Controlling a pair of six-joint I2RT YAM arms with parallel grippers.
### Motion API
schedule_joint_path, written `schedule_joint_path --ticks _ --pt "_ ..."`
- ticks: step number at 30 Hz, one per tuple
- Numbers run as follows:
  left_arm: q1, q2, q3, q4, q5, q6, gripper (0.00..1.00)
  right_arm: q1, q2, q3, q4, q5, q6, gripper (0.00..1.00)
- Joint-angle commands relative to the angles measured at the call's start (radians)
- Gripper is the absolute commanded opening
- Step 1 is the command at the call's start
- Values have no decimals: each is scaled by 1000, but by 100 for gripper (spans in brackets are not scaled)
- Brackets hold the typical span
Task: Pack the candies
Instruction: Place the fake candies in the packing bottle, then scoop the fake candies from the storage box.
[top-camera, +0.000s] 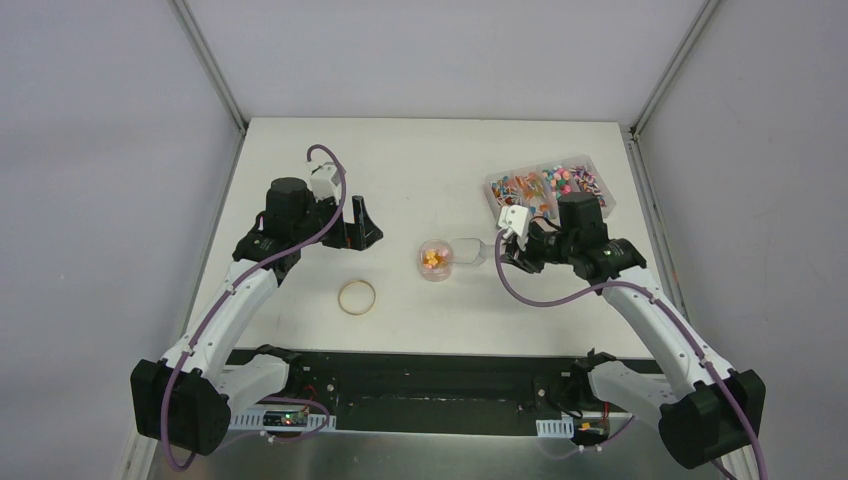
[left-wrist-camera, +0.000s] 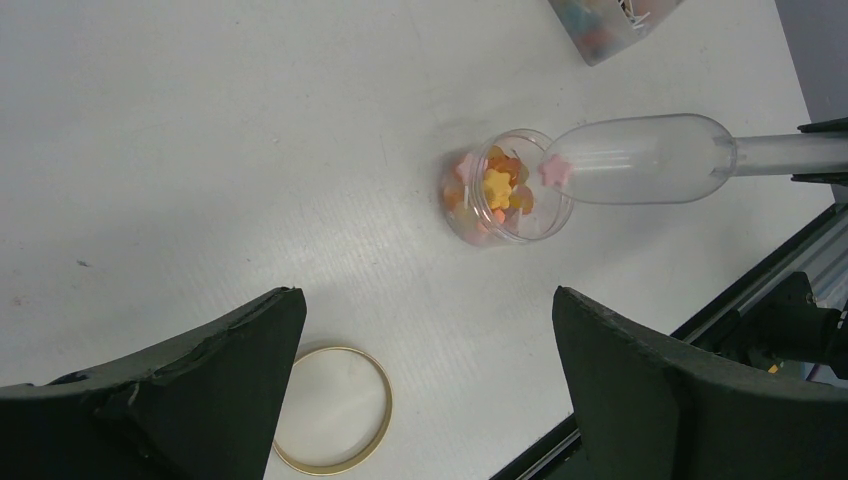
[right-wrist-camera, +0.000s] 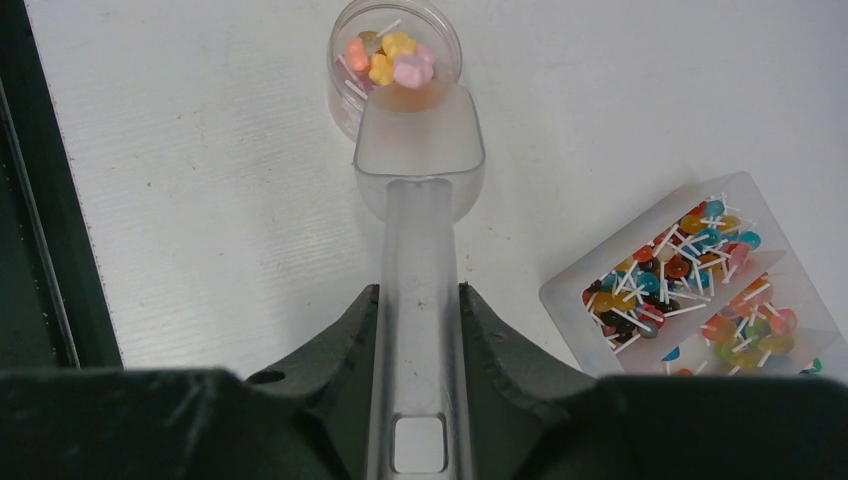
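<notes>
A small clear jar (top-camera: 435, 262) near the table's middle holds several candies (right-wrist-camera: 385, 58), pink, orange and yellow. My right gripper (right-wrist-camera: 420, 295) is shut on the handle of a clear plastic scoop (right-wrist-camera: 420, 150). The scoop's mouth rests at the jar's rim, with a pink candy (left-wrist-camera: 553, 168) at its lip. The jar (left-wrist-camera: 500, 190) and scoop (left-wrist-camera: 650, 158) also show in the left wrist view. My left gripper (left-wrist-camera: 425, 330) is open and empty, up and to the left of the jar (right-wrist-camera: 395, 45). In the top view the right gripper (top-camera: 512, 247) sits right of the jar and the left gripper (top-camera: 358, 228) left of it.
A clear tray (top-camera: 548, 190) of coloured lollipops with white sticks stands at the back right, also in the right wrist view (right-wrist-camera: 705, 285). A tan rubber-band ring (top-camera: 357, 297) lies left of the jar, in front of my raised left gripper (left-wrist-camera: 335, 420). The table's black front edge (top-camera: 420, 375) is near.
</notes>
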Motion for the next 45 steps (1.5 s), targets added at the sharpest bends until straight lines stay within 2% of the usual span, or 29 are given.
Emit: schedule_joint_path --ticks 1,12,19,22,29,32,39,45 --pt "7 -27 -1 28 -9 7 99 14 -1 68 6 18 -24 0" --pt "7 -20 1 28 -7 5 99 18 2 103 -8 21 -27 0" --pt "7 -19 1 29 -3 5 99 18 -38 105 106 46 45 0" --pt "7 -19 1 29 -1 5 99 17 -25 125 150 142 106 0" --pt "7 -23 -1 30 1 5 99 5 -23 123 287 530 241 0" --pt "7 -26 -1 30 0 5 99 -55 -15 143 293 651 312 0" --pt "7 -31 -1 30 7 7 99 -263 33 169 257 599 391 0" --pt "7 -35 -4 30 -1 8 99 -312 132 257 131 642 410 0"
